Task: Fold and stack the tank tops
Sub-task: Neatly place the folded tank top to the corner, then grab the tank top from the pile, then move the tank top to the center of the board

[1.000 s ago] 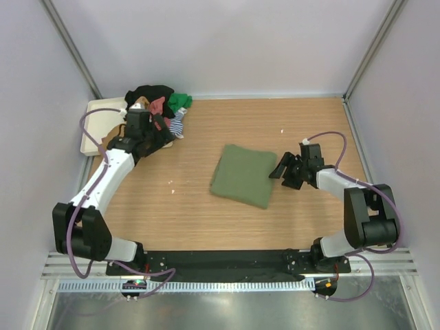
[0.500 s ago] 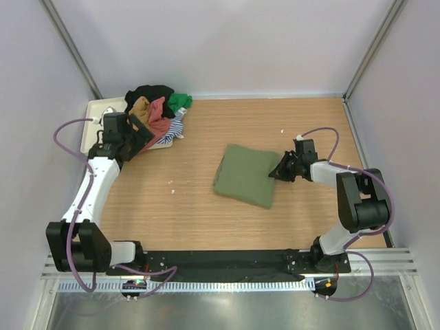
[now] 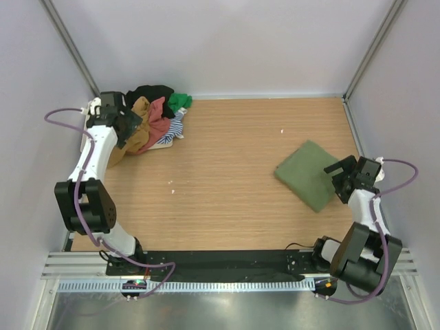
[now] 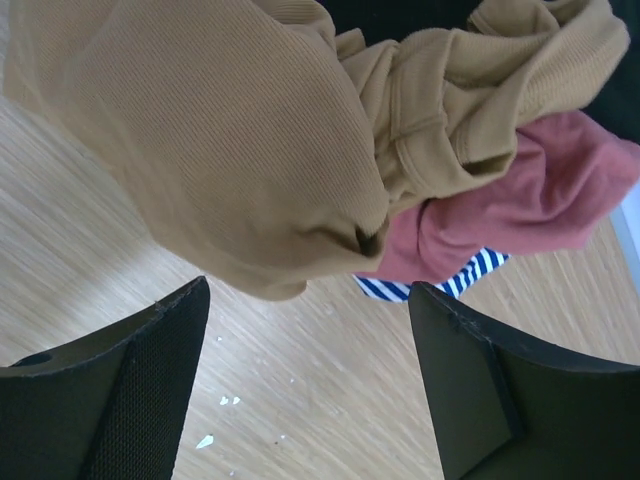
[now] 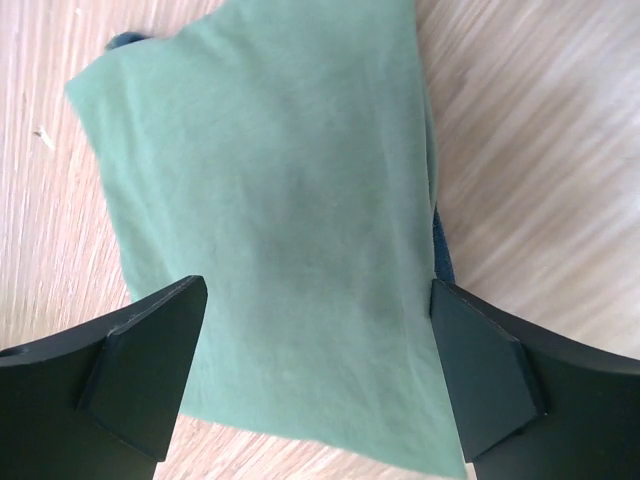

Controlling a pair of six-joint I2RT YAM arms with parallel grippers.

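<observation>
A folded olive green tank top (image 3: 308, 175) (image 5: 270, 220) lies flat on the right of the table, with navy trim showing at one edge. My right gripper (image 3: 344, 177) (image 5: 315, 375) stands open over its near edge, its fingers wide on either side and gripping nothing. A loose pile of tank tops (image 3: 157, 113) sits at the far left: mustard brown (image 4: 230, 150), red (image 4: 520, 200), blue-striped (image 4: 460, 282), black and bright green. My left gripper (image 3: 122, 125) (image 4: 310, 390) hovers open beside the mustard top, with only bare wood between its fingers.
A cream tray (image 3: 163, 145) lies under the pile, mostly hidden by cloth and my left arm. Grey walls close in the table on the left, back and right. Small white specks (image 4: 228, 401) dot the wood.
The right gripper shut on the green top, dragged it from the middle to the right side, then opened. The left arm swung back toward the far-left corner beside the pile.
</observation>
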